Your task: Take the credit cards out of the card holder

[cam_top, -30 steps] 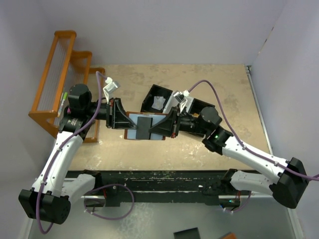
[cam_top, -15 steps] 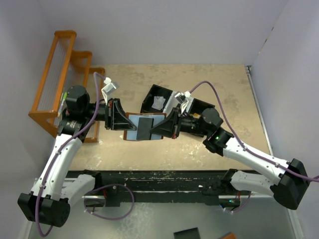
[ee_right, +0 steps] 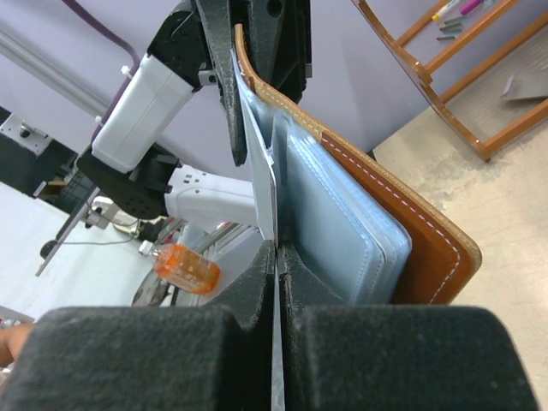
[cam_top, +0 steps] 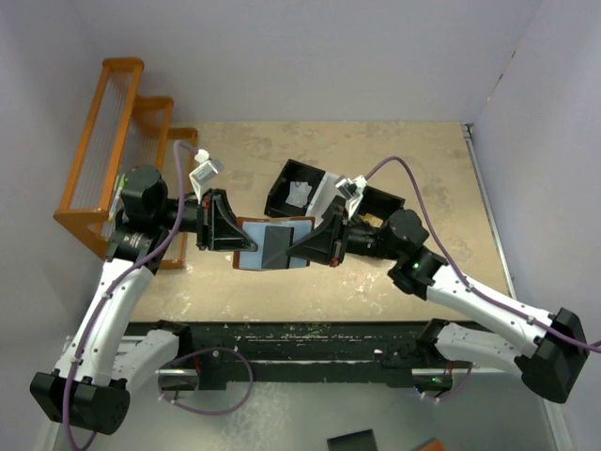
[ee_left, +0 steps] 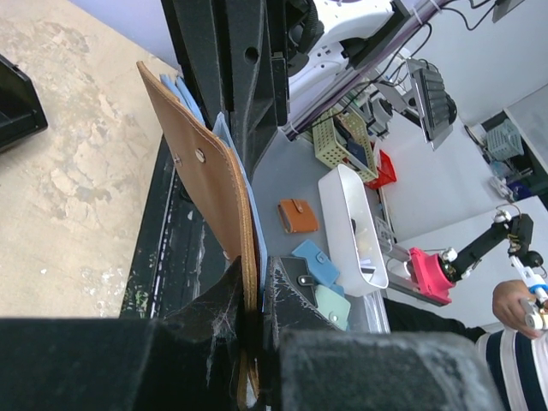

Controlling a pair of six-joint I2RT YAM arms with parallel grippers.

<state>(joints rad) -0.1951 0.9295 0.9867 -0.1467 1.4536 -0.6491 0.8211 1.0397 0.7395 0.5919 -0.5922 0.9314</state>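
Brown leather card holder held open above the tabletop, one arm on each side.

I see the brown leather folding card holder clear of the beige tabletop, with its pale blue-grey lining facing up. The left jaws are clamped on its left leather edge and hide part of that edge from above. The right jaws are closed on a thin dark rectangular card at the holder's middle. From the right wrist the card shows only edge-on. I cannot tell how deep it sits in its pocket, or whether other pockets hold cards. The right arm covers part of the black compartment tray.
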